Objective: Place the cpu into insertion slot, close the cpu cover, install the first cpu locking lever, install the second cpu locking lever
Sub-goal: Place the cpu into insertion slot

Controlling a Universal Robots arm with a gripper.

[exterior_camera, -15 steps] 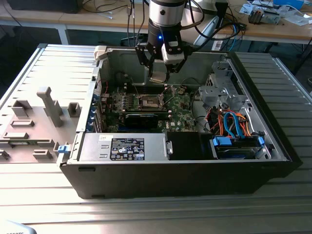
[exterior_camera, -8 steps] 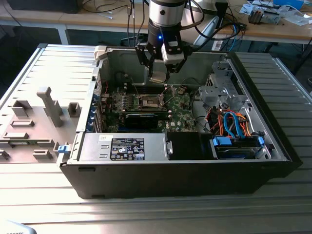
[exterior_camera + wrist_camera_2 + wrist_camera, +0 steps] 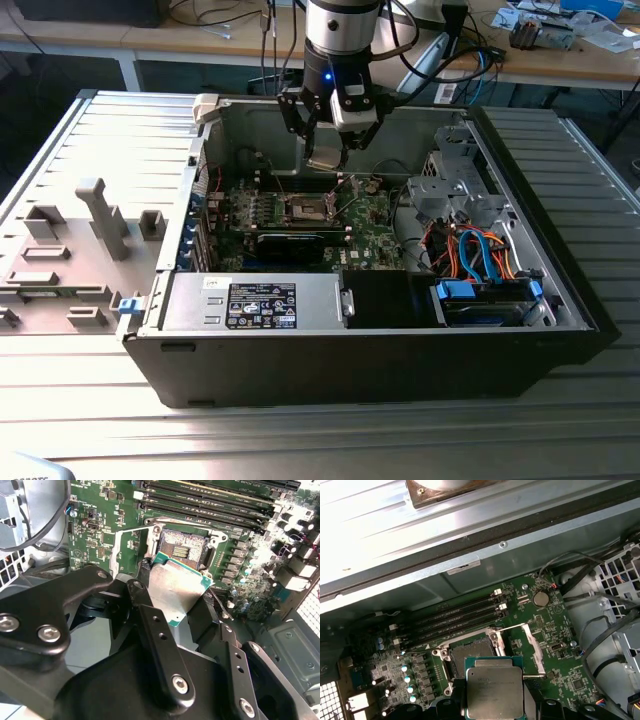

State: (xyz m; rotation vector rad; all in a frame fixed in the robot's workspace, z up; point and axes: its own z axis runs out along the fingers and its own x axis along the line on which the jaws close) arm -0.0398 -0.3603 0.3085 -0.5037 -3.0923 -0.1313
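My gripper is shut on the cpu, a flat square chip with a dull silver top and green edge. I hold it above the green motherboard, inside the open computer case. In the second wrist view the cpu sits between the black fingers, just short of the insertion slot. In the first wrist view the cpu partly hides the insertion slot. The cpu cover stands swung open beside the slot, and its thin metal frame also appears in the second wrist view.
Long memory slots run along one side of the socket. A drive cage with orange and blue cables fills the exterior view's right of the case. The power supply lies along the front. A grey parts fixture rests at the exterior view's left.
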